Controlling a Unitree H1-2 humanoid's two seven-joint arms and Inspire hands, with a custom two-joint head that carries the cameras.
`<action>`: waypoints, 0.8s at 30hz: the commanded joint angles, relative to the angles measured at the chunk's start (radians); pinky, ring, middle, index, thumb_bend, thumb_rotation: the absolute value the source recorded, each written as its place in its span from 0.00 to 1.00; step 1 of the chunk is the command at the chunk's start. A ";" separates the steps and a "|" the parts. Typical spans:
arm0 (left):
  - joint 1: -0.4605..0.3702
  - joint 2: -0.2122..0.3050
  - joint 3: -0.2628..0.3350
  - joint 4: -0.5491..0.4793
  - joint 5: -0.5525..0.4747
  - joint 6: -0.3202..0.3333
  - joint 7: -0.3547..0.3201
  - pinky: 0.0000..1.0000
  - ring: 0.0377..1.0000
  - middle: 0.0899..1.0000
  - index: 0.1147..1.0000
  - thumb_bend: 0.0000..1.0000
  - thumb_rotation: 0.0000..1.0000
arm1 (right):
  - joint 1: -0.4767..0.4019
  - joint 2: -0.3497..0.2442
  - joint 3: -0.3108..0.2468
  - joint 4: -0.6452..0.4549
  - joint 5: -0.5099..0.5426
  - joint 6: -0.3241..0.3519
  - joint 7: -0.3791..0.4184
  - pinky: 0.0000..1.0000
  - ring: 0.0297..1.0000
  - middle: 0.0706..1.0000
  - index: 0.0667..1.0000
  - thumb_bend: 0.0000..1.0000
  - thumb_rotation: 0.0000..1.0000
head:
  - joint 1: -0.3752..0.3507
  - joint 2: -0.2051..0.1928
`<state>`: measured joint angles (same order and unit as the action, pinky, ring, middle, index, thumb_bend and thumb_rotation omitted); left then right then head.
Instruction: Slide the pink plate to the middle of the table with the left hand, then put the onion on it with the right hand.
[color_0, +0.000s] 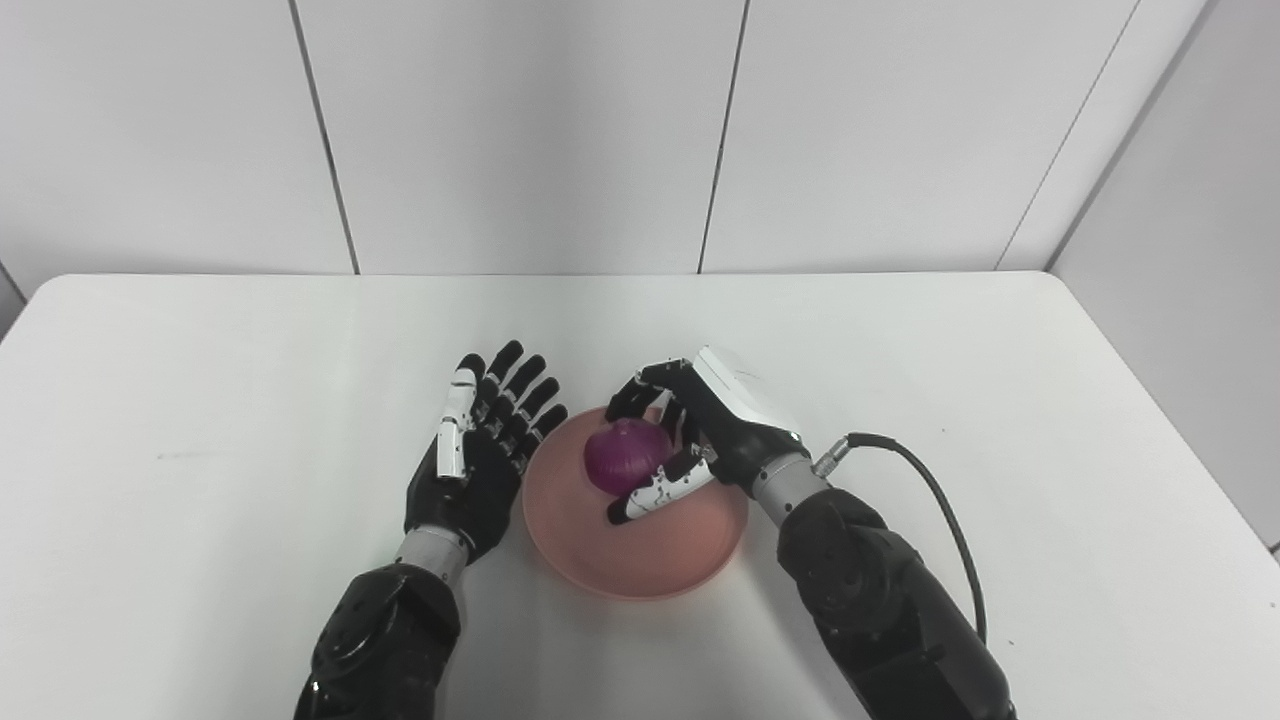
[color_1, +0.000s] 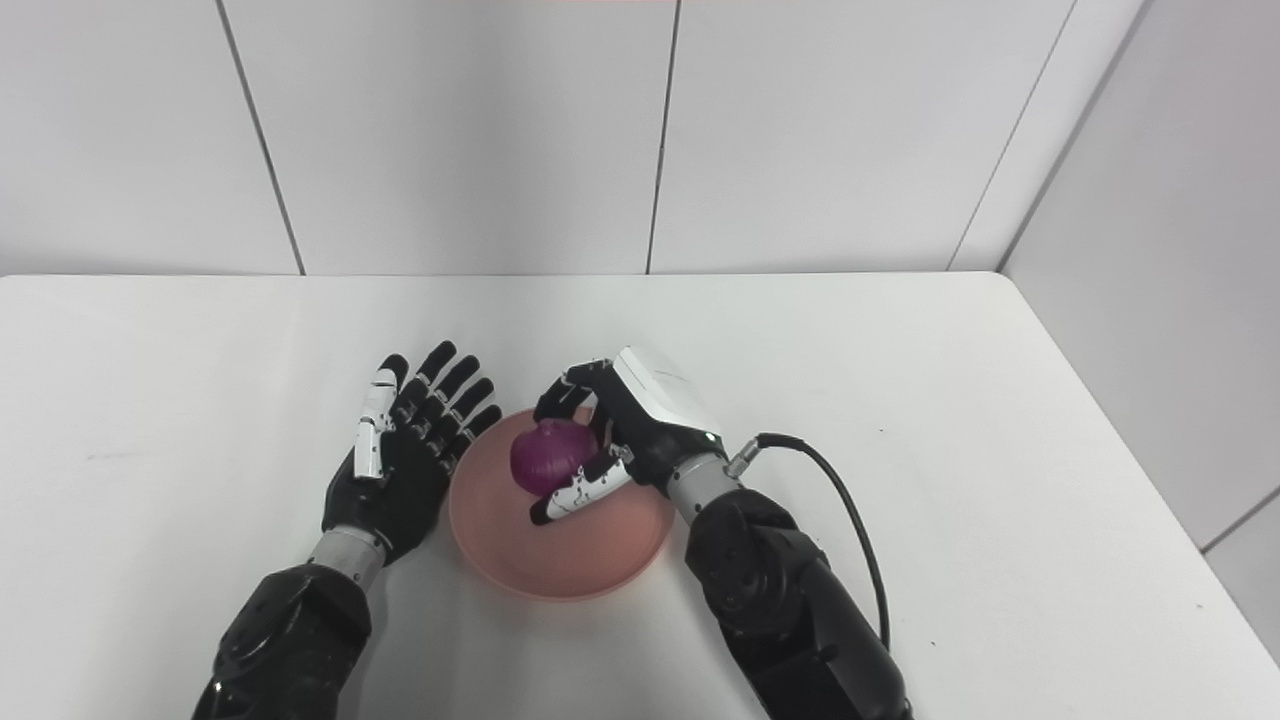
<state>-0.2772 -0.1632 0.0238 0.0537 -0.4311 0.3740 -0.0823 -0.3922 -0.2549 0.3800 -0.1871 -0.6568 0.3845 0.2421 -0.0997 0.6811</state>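
Note:
The pink plate (color_0: 640, 560) lies on the white table (color_0: 200, 420), near its middle and toward the front. A purple onion (color_0: 625, 455) is over the plate's far half, with my right hand (color_0: 710, 420) shut on it: fingers curl over its far side and the thumb lies under its near side. Whether the onion rests on the plate I cannot tell. My left hand (color_0: 480, 450) is open and flat-fingered, just left of the plate's rim, palm toward the plate, holding nothing.
A black cable (color_0: 940, 510) loops from my right wrist over the table to the right. White wall panels (color_0: 520, 130) rise behind the table's far edge, and a wall stands close along its right side.

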 joint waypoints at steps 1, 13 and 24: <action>0.000 -0.014 -0.008 0.001 0.013 0.031 0.014 0.92 0.94 0.95 0.93 0.44 1.00 | -0.011 -0.006 -0.002 -0.017 -0.006 -0.065 -0.013 0.22 0.30 0.39 0.45 0.52 0.14 | 0.000 0.000; -0.002 -0.012 -0.008 0.007 0.013 0.025 0.011 0.91 0.93 0.94 0.93 0.44 1.00 | 0.018 -0.010 -0.004 -0.005 -0.004 -0.084 -0.002 0.26 0.33 0.41 0.45 0.52 0.14 | -0.009 0.003; -0.003 -0.013 -0.003 0.006 0.008 0.027 0.011 0.92 0.94 0.95 0.93 0.44 1.00 | 0.037 0.003 -0.001 -0.019 -0.041 -0.063 0.001 0.35 0.44 0.51 0.45 0.52 0.15 | -0.009 0.002</action>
<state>-0.2774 -0.1666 0.0238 0.0541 -0.4306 0.3743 -0.0799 -0.3377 -0.2541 0.3857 -0.1790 -0.6874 0.3487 0.2535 -0.1104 0.6842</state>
